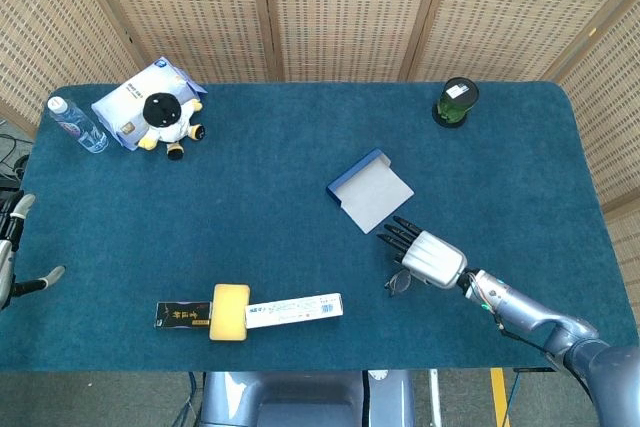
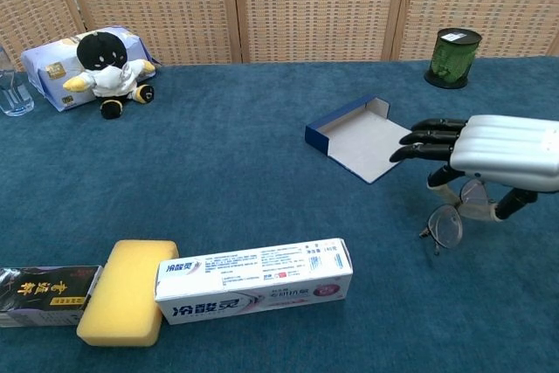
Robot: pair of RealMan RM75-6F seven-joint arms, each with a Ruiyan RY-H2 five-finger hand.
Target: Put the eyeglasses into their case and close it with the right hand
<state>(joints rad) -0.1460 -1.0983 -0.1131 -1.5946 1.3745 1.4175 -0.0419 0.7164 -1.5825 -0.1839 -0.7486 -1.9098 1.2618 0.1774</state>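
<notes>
The case (image 2: 365,141) lay open at centre right of the tabletop (image 2: 262,172), its grey interior holding nothing. The eyeglasses (image 2: 454,216) were outside it, just beside its lower right corner, pinched beneath the right hand (image 2: 489,163), whose dark fingers (image 2: 428,139) extended flat toward the case. A green cup (image 2: 455,57) stood at upper right.

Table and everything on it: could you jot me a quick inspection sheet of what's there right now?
Surface: blue cloth table.
Job's things: glasses under the right hand; case lies open beside it.
Clutter: sponge, toothpaste box, dark box, plush toy, tissue pack, bottle, green cup.
Hands: right hand over the glasses, grasp unclear; left hand at table edge, open.
Cables: some on the floor.
Surroundings: wicker screens.
</notes>
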